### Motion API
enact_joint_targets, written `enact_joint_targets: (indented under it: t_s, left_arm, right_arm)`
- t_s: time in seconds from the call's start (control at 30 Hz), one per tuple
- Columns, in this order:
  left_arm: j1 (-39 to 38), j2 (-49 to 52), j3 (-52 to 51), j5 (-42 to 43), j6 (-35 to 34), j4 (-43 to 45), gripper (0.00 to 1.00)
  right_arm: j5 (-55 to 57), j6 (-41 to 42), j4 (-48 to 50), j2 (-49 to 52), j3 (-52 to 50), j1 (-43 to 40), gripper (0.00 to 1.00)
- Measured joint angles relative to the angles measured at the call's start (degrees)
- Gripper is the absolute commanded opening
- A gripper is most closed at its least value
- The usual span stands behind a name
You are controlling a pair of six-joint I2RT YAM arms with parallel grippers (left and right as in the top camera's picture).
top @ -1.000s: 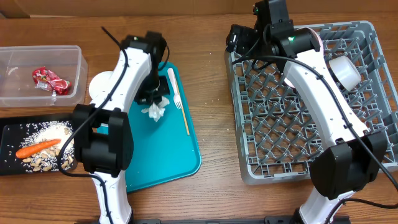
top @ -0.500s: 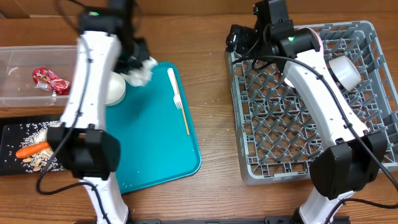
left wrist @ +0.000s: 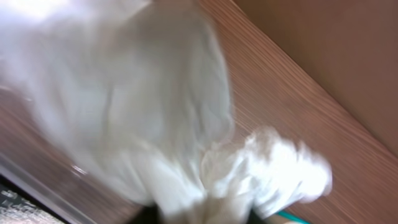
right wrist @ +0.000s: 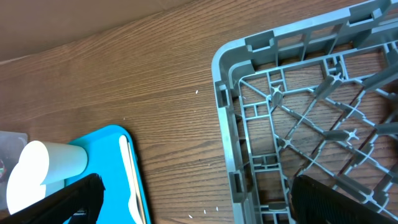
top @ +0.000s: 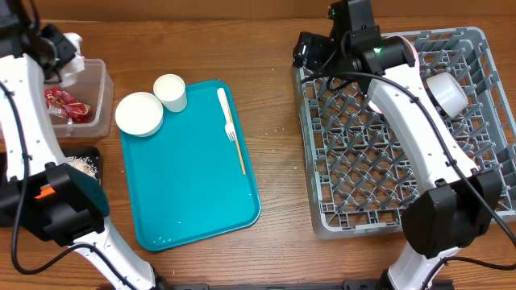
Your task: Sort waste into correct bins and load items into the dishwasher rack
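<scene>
Overhead, the left hand (top: 63,50) hangs at the far left corner of the tabletop (top: 242,32), above the far end of the clear tub (top: 103,101), with a crumpled white napkin (top: 73,40) bunched against it. Left wrist view shows that napkin, blurred and filling much of the picture, so I cannot tell whether the fingers pinch it or stand apart from it.

A red wrapper (top: 68,105) lies inside the tub. The left arm (top: 24,121) crosses over the tub and the black tray (top: 94,153) in front of it and hides most of both. Rice grains (top: 81,165) show on the tray's visible corner.

Just beside the tub sits the teal serving tray (top: 193,185). 1 white bowl (top: 139,113) overhangs its left edge, the small white cup (top: 170,91) stands close against it, and the white fork (top: 228,121) lies near the right edge with a thin tan stick (top: 240,157) alongside.

To the right, well apart, is the dishwasher rack (top: 387,153), with a second bowl (top: 446,93) in its far right part. The right arm (top: 419,121) stretches across it. The right hand (right wrist: 196,186) is over the rack's far left corner, its 2 fingers spread wide around nothing.
</scene>
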Motion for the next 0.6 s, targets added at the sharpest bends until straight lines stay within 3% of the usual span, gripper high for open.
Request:
enact_joint_targets:
  t_s: [0.03, 0.07, 0.6]
  left_arm:
    - [0.66, 0.11, 0.0, -0.35, 0.33, 0.28, 0.99]
    - [1.22, 0.26, 0.0, -0.63, 0.28, 0.39, 1.0]
    - [4.26, 2.43, -0.07, 0.81, 3.15, -6.34, 1.0]
  right_arm:
    - [0.0, -0.02, 0.0, 0.0, 0.0, 0.0, 1.0]
    - [0.0, 0.0, 0.0, 0.0, 0.0, 0.0, 1.0]
    - [-0.02, -0.02, 0.0, 0.0, 0.0, 0.0, 1.0]
